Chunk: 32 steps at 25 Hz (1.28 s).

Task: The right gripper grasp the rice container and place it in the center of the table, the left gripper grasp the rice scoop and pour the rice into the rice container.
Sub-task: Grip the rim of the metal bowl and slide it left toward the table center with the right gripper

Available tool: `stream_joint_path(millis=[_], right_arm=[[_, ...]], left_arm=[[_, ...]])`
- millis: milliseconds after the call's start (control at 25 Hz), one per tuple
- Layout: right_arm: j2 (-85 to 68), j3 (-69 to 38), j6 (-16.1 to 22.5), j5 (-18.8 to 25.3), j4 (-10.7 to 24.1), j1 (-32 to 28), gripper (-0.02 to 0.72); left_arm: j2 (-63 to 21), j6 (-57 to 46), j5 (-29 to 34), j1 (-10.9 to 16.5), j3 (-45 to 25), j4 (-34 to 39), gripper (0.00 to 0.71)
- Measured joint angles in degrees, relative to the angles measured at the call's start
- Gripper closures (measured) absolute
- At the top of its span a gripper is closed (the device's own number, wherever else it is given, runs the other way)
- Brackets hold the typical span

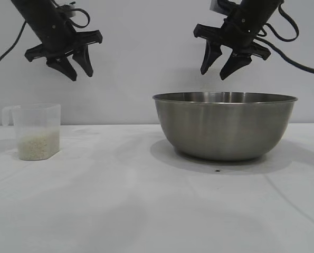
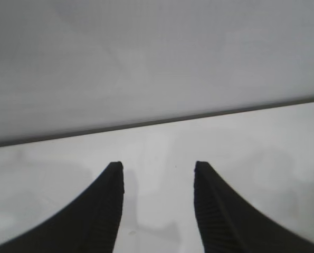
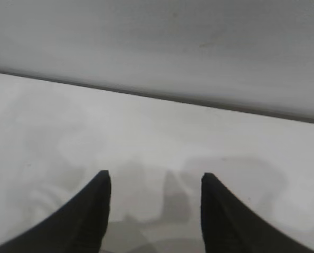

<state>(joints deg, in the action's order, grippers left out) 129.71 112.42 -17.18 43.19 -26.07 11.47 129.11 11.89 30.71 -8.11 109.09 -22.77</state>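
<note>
Rice container [image 1: 224,126] unmarked; left gripper [image 1: 75,67], right gripper [image 1: 220,66] aloft, fingers released, empty

Plain pale grey wall [image 1: 146,63] behind the tabletop, in soft even light.

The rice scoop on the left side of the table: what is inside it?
Inside the rice scoop, white-beige rice fills the lower part; the upper part looks empty through its translucent wall. The steel rice container shows only its outer wall, so its inside is hidden.

one rice container [image 1: 225,125], one rice scoop [image 1: 36,131], two claws
</note>
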Motion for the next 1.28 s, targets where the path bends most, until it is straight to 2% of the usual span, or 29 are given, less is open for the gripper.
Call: stream_joint_path(millis=[440,640,880,1000,1240,1280], right_arm=[[-8.18,0.00,0.08,13.82,2.28,-5.77,0.358],[-12.10,-6.14,0.22,16.80,3.64,-6.57,0.358],[-13.75,-16.07,0.22,17.16,6.81,-6.66,0.358],[-13.75,-19.90,0.22,15.43,8.26,-6.66,0.358],[-12.44,-21.56,0.22,12.70,8.68,-6.66,0.358],[-11.77,-21.56,0.22,12.70,8.68,-6.66,0.415]], left_arm=[[-3.19,0.00,2.82,0.00,0.00,-0.12,0.444],[-5.12,0.47,5.05,0.00,0.00,-0.12,0.444],[-8.08,1.90,5.60,0.00,0.00,-0.12,0.444],[-8.58,2.02,6.33,0.00,0.00,-0.12,0.444],[-8.62,2.14,7.08,0.00,0.00,-0.12,0.444],[-8.62,2.14,7.37,0.00,0.00,-0.12,0.444]])
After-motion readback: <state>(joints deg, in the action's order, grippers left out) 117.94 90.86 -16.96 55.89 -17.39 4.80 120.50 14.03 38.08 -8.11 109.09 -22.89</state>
